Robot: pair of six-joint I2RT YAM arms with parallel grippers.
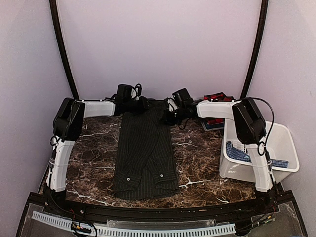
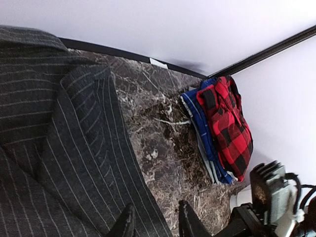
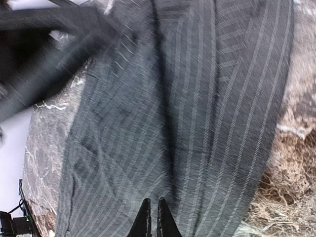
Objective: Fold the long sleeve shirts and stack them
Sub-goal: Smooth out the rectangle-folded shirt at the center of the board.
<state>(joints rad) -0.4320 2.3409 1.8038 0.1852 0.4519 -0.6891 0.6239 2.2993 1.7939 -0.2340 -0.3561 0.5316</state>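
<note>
One white bin (image 1: 285, 131) holds blue patterned cloth (image 1: 240, 153); left of it lies the pinstriped shirt (image 1: 145, 153), left gripper (image 2: 156, 210) spread, right gripper (image 3: 151, 211) shut above it, holding nothing.

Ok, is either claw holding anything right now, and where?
Right claw is shut but empty over the pinstripe shirt near its far end; left claw is open, holding nothing.

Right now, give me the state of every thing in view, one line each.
pinstripe shirt: folded into a long strip, flat on the table, cuffs at the near end.
plaid shirt: folded, resting on folded blue cloth at the far right corner.
white bin: upright, holding blue checked cloth.
left fingers: apart, at the pinstripe shirt's edge.
right fingers: nearly together over the pinstripe shirt; holding nothing.
</note>
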